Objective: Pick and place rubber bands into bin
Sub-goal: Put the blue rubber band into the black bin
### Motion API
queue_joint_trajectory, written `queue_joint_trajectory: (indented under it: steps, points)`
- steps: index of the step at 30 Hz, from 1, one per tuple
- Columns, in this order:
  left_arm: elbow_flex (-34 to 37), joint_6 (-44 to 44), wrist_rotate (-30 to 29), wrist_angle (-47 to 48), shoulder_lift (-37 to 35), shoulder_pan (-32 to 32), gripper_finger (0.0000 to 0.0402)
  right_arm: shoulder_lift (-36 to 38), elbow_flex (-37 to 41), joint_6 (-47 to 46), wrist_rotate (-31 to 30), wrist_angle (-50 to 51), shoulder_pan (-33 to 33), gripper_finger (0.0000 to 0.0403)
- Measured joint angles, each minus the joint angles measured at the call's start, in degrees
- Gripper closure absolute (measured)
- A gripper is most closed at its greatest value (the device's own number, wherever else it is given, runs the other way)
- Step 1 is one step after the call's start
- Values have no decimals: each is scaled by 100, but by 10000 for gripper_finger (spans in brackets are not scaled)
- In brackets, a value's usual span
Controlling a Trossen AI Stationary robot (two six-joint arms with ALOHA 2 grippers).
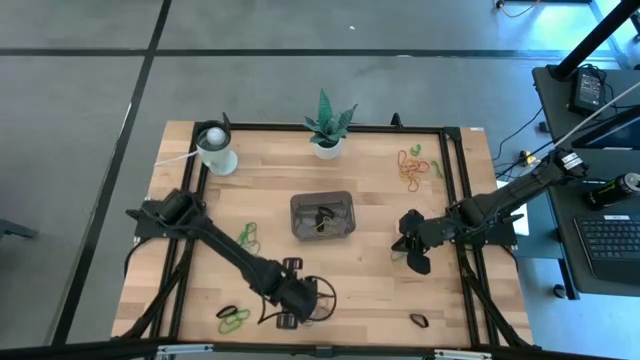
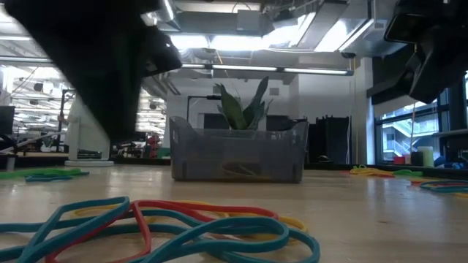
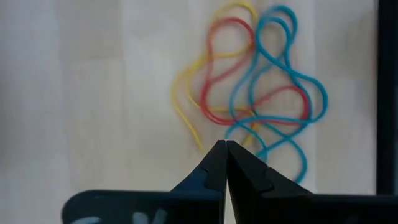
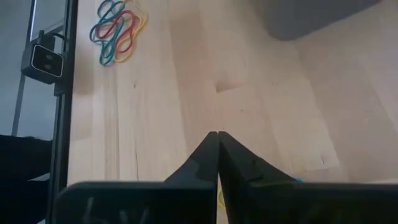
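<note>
High view: the bin [image 1: 322, 216] sits mid-surface with a few rubber bands [image 1: 324, 222] already inside. Plenty left outside: clusters near the left arm, an orange/green bunch [image 1: 411, 167] beyond the right gripper [image 1: 414, 250], a dark one [image 1: 418, 320] at the near edge. Task looks early. The bin's long axis runs side to side, between the two grippers.

Low view: bin straight ahead, upright, bands lying flat in the bottom.

Left wrist view: left gripper [image 3: 226, 144] jaws pinched together, empty. A yellow/red/blue tangle [image 3: 261, 99] lies just ahead of the tips (its long axis runs away from the jaws).

Right wrist view: right gripper jaws closed, nothing visibly between them; bare surface ahead, another tangle [image 4: 117, 30] well off.
</note>
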State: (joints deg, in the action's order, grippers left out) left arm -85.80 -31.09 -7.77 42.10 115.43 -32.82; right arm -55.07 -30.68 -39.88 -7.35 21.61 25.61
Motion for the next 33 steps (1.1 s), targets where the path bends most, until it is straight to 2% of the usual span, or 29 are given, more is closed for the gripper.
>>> queue_joint_trajectory:
  steps: [13,20,25,33]
  points:
    - [-2,-176,-182,-209,229,-67,310,0,0,215,-9,-2,0,394]
    - [0,-133,-94,-619,520,-9,309,0,-2,283,-11,-9,0,394]
    - [0,-119,186,-545,570,-3,311,0,-2,277,-11,-28,2,394]
    - [0,-121,273,-492,571,-4,311,0,-2,282,-13,-35,2,395]
